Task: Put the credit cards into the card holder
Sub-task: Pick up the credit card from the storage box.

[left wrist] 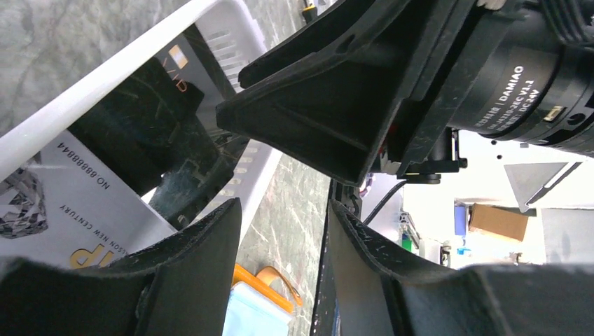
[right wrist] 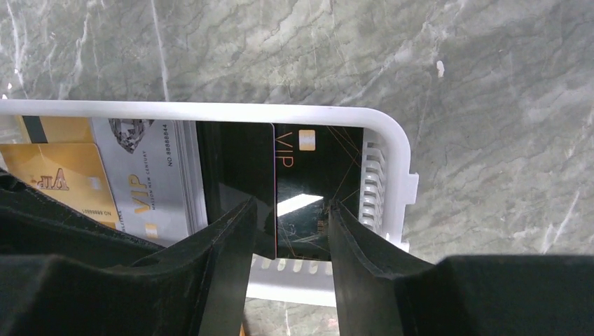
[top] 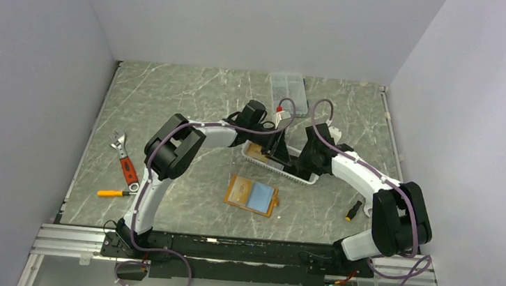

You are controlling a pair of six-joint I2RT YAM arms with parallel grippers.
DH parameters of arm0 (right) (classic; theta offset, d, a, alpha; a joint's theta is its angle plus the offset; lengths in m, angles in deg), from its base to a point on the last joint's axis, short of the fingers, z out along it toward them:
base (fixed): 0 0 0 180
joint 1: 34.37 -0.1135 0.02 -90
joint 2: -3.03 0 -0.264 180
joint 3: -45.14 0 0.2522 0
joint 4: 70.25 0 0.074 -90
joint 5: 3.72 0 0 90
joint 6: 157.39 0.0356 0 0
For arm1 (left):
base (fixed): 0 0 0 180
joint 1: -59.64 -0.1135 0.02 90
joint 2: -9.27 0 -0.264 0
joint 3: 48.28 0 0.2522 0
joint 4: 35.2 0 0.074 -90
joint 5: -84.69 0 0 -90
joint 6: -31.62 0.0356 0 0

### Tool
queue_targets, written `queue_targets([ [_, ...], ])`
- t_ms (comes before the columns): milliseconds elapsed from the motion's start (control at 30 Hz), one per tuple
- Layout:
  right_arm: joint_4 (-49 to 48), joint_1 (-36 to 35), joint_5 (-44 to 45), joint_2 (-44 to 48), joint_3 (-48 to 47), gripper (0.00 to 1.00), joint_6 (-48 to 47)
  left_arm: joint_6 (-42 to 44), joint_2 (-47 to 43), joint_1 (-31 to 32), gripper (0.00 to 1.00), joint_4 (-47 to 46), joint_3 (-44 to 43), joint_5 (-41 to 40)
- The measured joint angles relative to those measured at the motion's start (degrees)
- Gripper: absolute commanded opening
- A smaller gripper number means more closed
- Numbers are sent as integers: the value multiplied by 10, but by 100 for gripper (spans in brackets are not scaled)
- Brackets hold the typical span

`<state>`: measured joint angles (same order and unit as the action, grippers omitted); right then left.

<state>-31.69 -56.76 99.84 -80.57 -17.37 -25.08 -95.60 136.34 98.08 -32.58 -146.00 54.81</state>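
Right gripper point(right wrist: 291, 210) hangs over the right end of the white basket point(right wrist: 210, 110), jaws spread and pinching nothing, with the black card point(right wrist: 319, 175) lying flat below the gap. Left gripper point(left wrist: 284, 217) is also spread and empty, just beside the right one at the basket's near wall; the two are crowded close. More credit cards sit in the same basket: a gold card point(right wrist: 56, 175) at the left end, a silver card point(right wrist: 150, 175) next to it, and a dark one that seems to overlap the black card, though the edge is hard to read. The card holder point(top: 252, 195) lies open on the table point(top: 191, 102), blue inside up, nearer than the basket and apart from it; a gold card looks to be in it already. Risks, as I judge them: the card is flat on the basket floor, so the fingers may slide over it instead of getting under an edge. A fingertip could hook the slotted wall and drag or tip the light basket. The overlapped cards may come up as a pair. The arms could bump, given how tight they are.
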Motion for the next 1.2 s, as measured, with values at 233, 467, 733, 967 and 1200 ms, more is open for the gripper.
queue_targets([
  [233,-45,24,-37,0,37,43,21,15,20,0,52,30,-5,-9],
  [467,-106,43,-72,0,63,42,38,22,21,-10,52,37,-6,-11],
  [733,-155,45,-103,-12,68,41,51,42,13,-23,51,51,-6,-9],
  [967,-177,45,-123,-22,68,38,58,56,-1,-23,50,55,-6,-7],
  [1200,-193,47,-140,-30,68,35,63,88,-3,-27,47,96,-5,-35],
])
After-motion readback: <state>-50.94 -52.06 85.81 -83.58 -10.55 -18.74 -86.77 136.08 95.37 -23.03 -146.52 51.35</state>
